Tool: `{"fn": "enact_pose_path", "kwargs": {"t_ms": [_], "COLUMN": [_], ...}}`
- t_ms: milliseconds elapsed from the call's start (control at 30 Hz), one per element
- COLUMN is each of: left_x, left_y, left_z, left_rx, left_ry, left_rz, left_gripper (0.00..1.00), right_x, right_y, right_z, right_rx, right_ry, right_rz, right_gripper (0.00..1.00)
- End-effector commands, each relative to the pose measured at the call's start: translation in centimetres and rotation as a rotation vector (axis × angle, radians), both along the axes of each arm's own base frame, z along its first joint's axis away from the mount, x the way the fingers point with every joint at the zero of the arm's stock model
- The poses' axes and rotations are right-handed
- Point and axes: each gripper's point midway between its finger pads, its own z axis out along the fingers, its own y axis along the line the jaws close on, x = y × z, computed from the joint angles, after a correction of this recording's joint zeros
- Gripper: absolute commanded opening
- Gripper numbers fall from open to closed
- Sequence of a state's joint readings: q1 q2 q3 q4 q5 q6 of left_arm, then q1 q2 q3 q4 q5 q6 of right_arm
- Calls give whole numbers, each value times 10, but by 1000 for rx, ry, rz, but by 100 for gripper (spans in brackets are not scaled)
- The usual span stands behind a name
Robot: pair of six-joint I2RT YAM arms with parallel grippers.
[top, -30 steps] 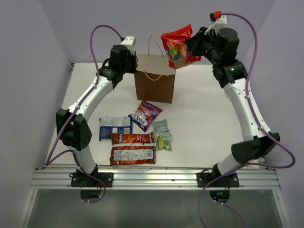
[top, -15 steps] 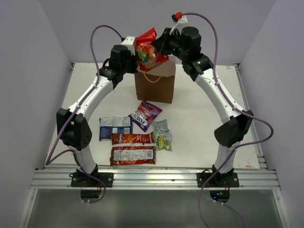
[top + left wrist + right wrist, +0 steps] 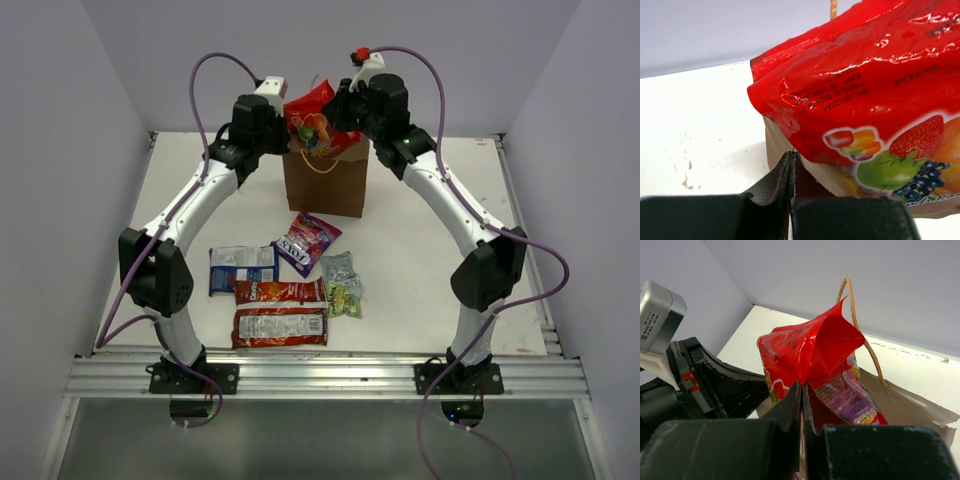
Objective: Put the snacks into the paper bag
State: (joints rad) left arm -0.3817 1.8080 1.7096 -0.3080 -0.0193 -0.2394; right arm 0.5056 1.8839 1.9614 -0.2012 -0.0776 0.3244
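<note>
White table: right gripper, jaws clamped on square red packet, holds it at mouth of paper bag; left gripper, jaws closed, pinches bag rim; four other packets lie before bag, unbagged.

The square red packet carries stamped code lines, "EXP" and "2025" barely legible; other print blurs.

The glossy square red plastic packet above the boxy brown kraft paper bag carries a printed red strawberry, green fruit and dark berries.
</note>
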Motion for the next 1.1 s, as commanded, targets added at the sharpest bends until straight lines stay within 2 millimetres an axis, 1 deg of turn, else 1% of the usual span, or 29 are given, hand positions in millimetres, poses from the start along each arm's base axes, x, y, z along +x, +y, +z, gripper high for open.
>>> {"fn": "enact_pose_path", "kwargs": {"t_ms": [0,100,133,167,200,267,367,400,500,533,567,600,633,667,733,767,800,867,900,933,967,1000,1033,1067], "left_x": [-8,-8,-8,-8,-8,-8,-8,-8,-8,-9,-9,-9,-9,-9,-9,-9,-8,-8,-8,-9,-10,-10,-11,-11], "left_y": [2,2,2,2,2,2,2,2,3,3,3,3,3,3,4,4,4,4,4,4,4,4,4,4], "left_z": [6,5,5,6,5,7,9,8,8,7,6,6,5,6,6,6,4,4,3,2,3,3,2,1], "left_rx": [27,27,26,26,27,26,20,21,23,24,26,26,27,26,26,27,28,28,26,23,22,21,21,22], "left_ry": [5,6,7,5,6,5,1,2,3,4,6,7,11,8,7,6,9,9,10,13,8,9,9,10], "left_rz": [-19,-19,-19,-19,-17,-17,-12,-11,-10,-10,-11,-12,-9,-10,-7,-6,-4,-2,-2,-3,-3,-5,-5,-5], "left_gripper": [0,0,0,0,0,0,0,0,0,0,0,0,0,0,0,0,0,0,0,0,0,0,0,0], "right_x": [-3,-6,-7,-9,-11,-13,-18,-24,-42,-59,-67,-78,-90,-107,-130,-149,-157,-172,-184,-192,-199,-217,-226,-236], "right_y": [-8,-12,-14,-15,-17,-19,-21,-25,-33,-39,-42,-45,-41,-42,-28,-27,-8,6,22,30,38,54,61,65], "right_z": [72,63,61,60,60,61,72,85,110,130,136,136,137,132,109,108,62,23,-21,-41,-56,-87,-100,-124], "right_rx": [69,47,40,32,29,18,6,17,23,38,36,22,20,19,12,28,-7,-37,-79,-97,-101,-126,-133,-160], "right_ry": [-206,-191,-186,-185,-185,-185,-192,-213,-263,-296,-303,-279,-272,-251,-203,-204,-133,-67,9,43,68,105,124,158], "right_rz": [-23,-35,-40,-40,-43,-41,-40,-41,-38,-32,-26,-15,25,54,127,154,200,236,280,300,314,365,382,398], "right_gripper": [0,1,10,39,54,79,83,83,83,83,83,83,83,83,82,82,82,82,82,82,81,81,81,81]}}
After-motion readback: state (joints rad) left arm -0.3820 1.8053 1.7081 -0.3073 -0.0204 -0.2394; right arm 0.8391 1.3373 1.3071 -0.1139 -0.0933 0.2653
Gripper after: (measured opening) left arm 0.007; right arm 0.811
